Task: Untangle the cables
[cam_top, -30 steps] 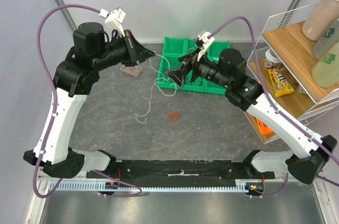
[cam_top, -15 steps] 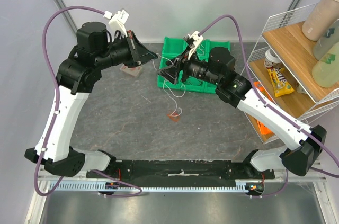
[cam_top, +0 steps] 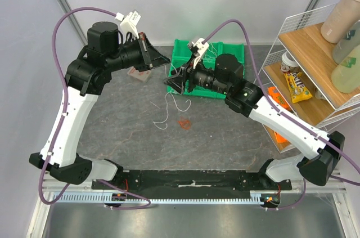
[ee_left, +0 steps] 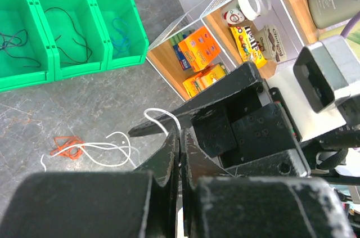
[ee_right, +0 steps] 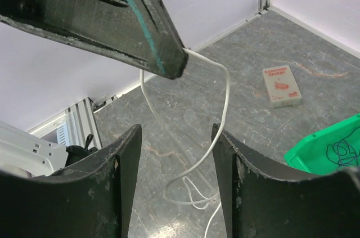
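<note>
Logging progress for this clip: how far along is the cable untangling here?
Done: black cables and a blue cable lie in separate compartments of the green bins. In hand: the left tool is shut on a white cable; the right tool is open near it. Left: the red-orange cable on the table, white strands trailing by it.

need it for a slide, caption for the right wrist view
Right gripper, jaws open, faces a white cable dangling from the shut left gripper down onto the grey table
</note>
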Robot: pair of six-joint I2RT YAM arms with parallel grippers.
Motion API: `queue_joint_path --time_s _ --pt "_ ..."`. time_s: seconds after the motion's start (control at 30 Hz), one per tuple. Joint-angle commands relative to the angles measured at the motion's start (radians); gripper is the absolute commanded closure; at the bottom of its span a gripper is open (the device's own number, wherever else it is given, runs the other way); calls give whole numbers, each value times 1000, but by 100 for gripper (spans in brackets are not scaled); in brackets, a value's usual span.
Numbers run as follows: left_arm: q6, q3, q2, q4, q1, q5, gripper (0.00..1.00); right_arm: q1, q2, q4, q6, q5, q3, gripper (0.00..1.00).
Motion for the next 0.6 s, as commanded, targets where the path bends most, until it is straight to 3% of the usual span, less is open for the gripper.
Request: queue_joint_path --time_s 0.0,0.13,0.2,0.23,0.33,0.4,0.57 --pt "-35 20 14 17 8 47 98 30 34 -22 -36 89 71 42" --pt "-35 29 20 17 16 47 98 46 65 -2 -41 102 93 47" --pt "-35 35 26 17 24 55 98 47 70 15 -33 115 88 55" --pt "-33 38 30 18 27 59 98 47 70 21 -27 126 84 61" --pt "-27 44 29 18 44 76 97 47 65 67 -4 206 65 100" --pt "-20 43 20 15 64 81 82 40 62 95 8 243 53 100" --pt "45 14 -54 -12 113 -46 26 -63 113 104 33 261 125 100"
